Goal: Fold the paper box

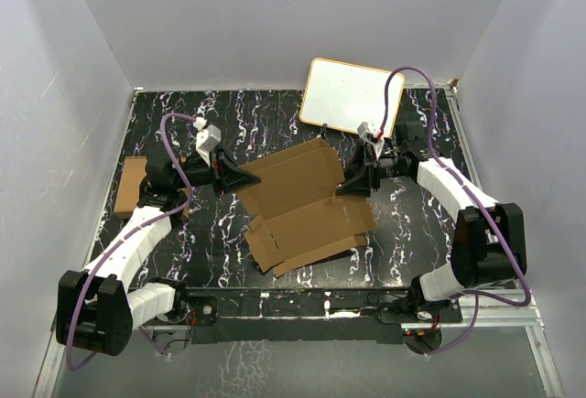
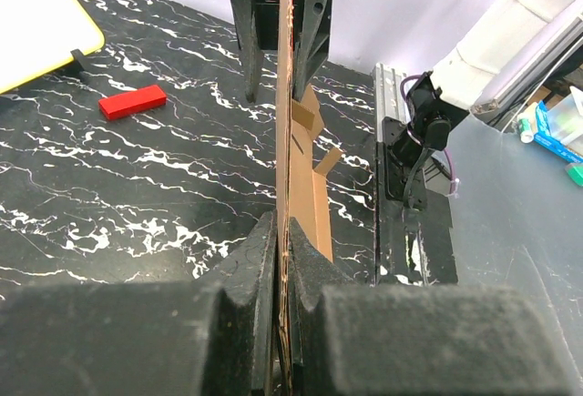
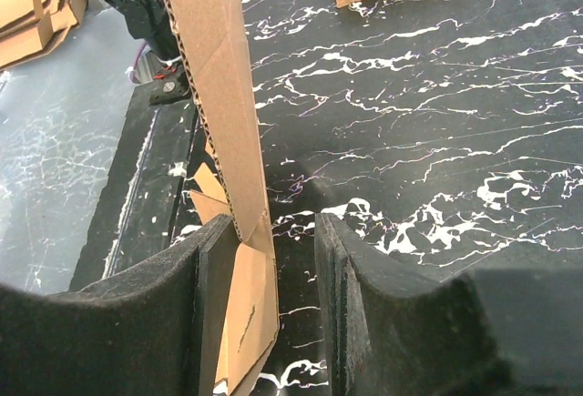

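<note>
The paper box [image 1: 307, 206] sits mid-table as a broad, notched sheet of plain brown corrugated cardboard. It is creased across its middle, with narrow flaps along its near and right edges, and its cut edge shows the fluted core. Its far panel spans between the two arms. The left gripper [image 1: 240, 178] is clamped flat on the panel's left edge, its black foam pads pressed together on the board. The right gripper [image 1: 355, 183] straddles the right edge with its jaws apart, and the card lies against one pad [image 3: 219, 305] only. The table [image 1: 421, 224] is glossy black with white marble veining. A yellow-rimmed white board [image 1: 351, 96] lies at the far right, and flat brown cardboard [image 1: 131, 183] lies at the left edge.
</note>
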Robot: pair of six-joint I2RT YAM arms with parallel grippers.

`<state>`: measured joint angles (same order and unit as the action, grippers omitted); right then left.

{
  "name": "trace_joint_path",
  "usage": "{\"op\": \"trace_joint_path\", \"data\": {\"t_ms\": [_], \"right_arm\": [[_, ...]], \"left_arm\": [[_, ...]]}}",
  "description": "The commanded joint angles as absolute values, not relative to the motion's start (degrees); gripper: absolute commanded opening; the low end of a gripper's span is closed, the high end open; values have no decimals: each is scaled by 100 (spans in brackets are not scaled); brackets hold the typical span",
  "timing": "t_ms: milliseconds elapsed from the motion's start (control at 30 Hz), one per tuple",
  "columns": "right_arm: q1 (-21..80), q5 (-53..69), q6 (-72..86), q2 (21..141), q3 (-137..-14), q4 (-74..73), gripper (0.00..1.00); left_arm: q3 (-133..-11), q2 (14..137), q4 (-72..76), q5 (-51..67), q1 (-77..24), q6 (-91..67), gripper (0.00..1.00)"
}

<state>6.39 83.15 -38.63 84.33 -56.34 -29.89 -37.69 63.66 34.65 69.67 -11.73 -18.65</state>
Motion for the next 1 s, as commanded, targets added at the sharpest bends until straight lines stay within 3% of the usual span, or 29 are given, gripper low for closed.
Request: {"op": "trace_joint_path", "data": {"t_ms": [0,500,967], "right_arm": [[693,8786,-4144,8442,-5558,-2727,44],[813,8842,-4140,8507,-5458,-2650,46],[942,8868,-4126,8646,-5430,-2623,37]], "left_arm": [[-3761,6305,3788,7155,-1157,-1907,0],[-3749,6319,3858,7146,-1158,-1951,0],[-3725,6341,3955,7146,-1156,-2008,0]]}}
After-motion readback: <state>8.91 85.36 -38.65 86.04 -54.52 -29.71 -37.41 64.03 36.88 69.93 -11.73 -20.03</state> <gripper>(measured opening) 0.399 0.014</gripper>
